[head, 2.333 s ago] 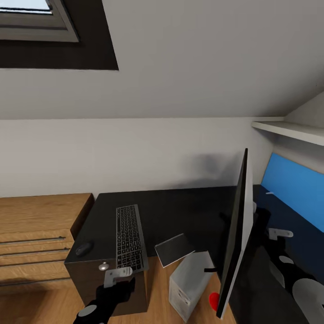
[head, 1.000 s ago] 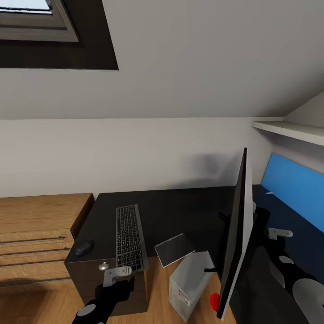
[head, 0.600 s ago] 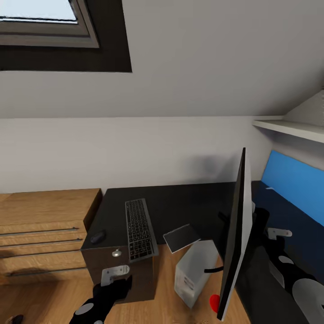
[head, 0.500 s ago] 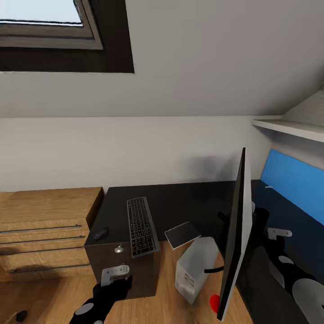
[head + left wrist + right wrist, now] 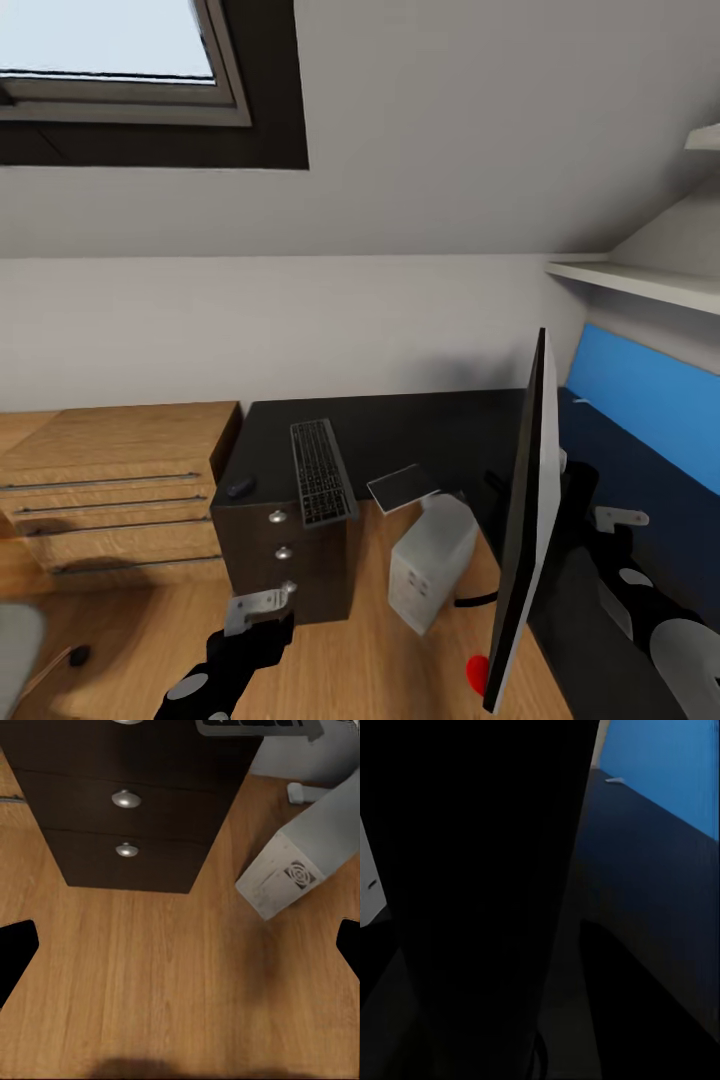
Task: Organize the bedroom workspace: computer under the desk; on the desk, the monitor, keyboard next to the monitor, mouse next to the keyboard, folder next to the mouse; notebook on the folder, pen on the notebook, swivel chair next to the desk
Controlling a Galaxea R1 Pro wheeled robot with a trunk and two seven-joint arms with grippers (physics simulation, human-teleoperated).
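Note:
The monitor (image 5: pixel 525 520) hangs edge-on off the desk (image 5: pixel 420 430), its red-dotted lower corner over the floor. My right gripper (image 5: pixel 620 520) is behind it, shut on it, fingertips hidden. The keyboard (image 5: pixel 322 486), the mouse (image 5: pixel 240 488) and the overhanging notebook (image 5: pixel 402 488) lie on the desk. The pen (image 5: pixel 583 403) lies by the blue panel (image 5: pixel 650 390). The computer (image 5: pixel 432 562) stands upright on the floor at the desk's edge. My left gripper (image 5: pixel 260 605) hovers open over the floor before the drawer unit (image 5: pixel 135 817). The swivel chair's grey edge (image 5: pixel 15 640) shows; the folder is out of view.
Light oak drawers (image 5: pixel 110 490) with bar handles stand left of the desk. A white shelf (image 5: pixel 640 285) juts out above the blue panel. A skylight (image 5: pixel 110 60) sits in the sloped wall. Wood floor (image 5: pixel 172 975) lies open below my left gripper.
The view has pulled back and turned, so desk and oak drawers look smaller and farther. The monitor and both arms kept their place in the picture. The chair's edge has come into view.

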